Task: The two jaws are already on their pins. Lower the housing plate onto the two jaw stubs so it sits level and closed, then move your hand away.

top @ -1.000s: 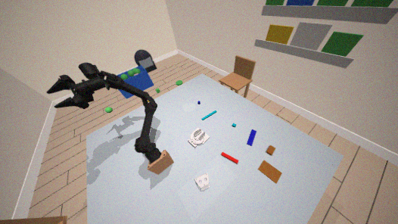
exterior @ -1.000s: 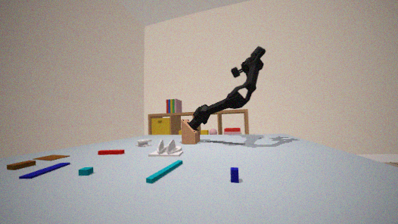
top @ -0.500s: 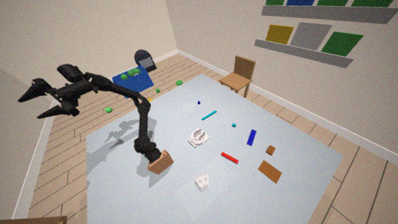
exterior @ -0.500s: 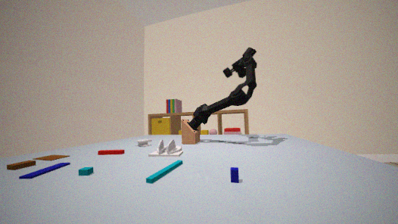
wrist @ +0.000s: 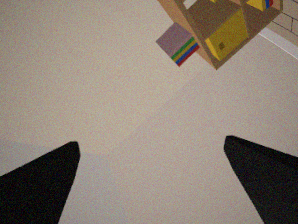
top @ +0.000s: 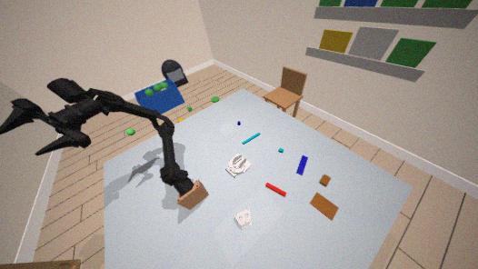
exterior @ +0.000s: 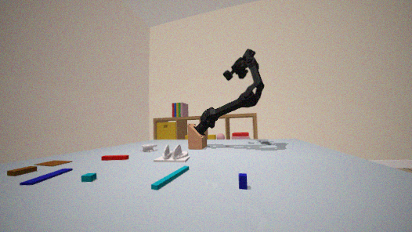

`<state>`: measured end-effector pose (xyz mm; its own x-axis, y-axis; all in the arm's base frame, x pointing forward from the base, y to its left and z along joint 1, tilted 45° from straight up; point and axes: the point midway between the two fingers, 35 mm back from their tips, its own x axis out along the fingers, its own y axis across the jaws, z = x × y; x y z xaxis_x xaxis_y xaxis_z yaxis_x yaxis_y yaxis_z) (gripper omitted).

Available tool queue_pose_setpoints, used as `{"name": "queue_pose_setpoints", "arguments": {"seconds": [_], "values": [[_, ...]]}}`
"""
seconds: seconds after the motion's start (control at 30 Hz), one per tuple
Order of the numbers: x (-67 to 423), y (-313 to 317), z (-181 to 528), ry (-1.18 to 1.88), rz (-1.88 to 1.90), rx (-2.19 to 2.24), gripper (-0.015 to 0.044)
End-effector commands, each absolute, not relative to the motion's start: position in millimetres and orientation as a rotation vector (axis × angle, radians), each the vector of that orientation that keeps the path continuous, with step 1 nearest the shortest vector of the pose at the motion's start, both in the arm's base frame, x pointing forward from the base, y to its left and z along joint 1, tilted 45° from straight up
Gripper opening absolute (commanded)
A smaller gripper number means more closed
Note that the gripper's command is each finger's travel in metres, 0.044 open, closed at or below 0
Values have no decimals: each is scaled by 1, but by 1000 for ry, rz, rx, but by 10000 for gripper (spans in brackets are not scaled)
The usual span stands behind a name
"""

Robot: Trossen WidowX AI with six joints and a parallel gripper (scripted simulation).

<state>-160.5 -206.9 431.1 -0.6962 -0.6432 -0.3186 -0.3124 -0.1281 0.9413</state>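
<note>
The white base (top: 233,172) (exterior: 160,159) lies on the pale blue table near its middle. Its two pointed jaws (exterior: 167,152) stand up side by side in the exterior view. The housing plate, a small white piece with two round marks (top: 243,218) (exterior: 149,147), lies apart from the base on the table, in front of the arm's mount in the top view. No plate rests on the jaws. My gripper (top: 19,144) (wrist: 154,145) is wide open and empty, raised high and far from both white pieces, beyond the table's left side in the top view.
A red bar (top: 275,189) (exterior: 114,157), teal bar (top: 251,138) (exterior: 170,178), blue bar (top: 302,164), teal block (top: 281,150) and brown pieces (top: 324,206) (top: 324,180) lie around. A small blue block (top: 239,123) (exterior: 243,181) stands farther off. The arm's wooden mount (top: 194,195) stands beside the white pieces.
</note>
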Motion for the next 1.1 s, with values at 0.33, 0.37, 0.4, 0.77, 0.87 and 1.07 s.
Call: {"name": "queue_pose_setpoints", "arguments": {"seconds": [0.33, 0.37, 0.4, 0.77, 0.87, 1.07], "values": [[-129, -268, 379, -1478, -1992, 1333, 440], [-127, -272, 375, -1451, -1998, 1347, 440], [-125, -276, 371, -1424, -2004, 1360, 440], [-101, -316, 330, -1115, -2044, 1488, 440], [-92, -327, 316, -1022, -2051, 1523, 440], [-75, -345, 289, -835, -2056, 1588, 440]]}}
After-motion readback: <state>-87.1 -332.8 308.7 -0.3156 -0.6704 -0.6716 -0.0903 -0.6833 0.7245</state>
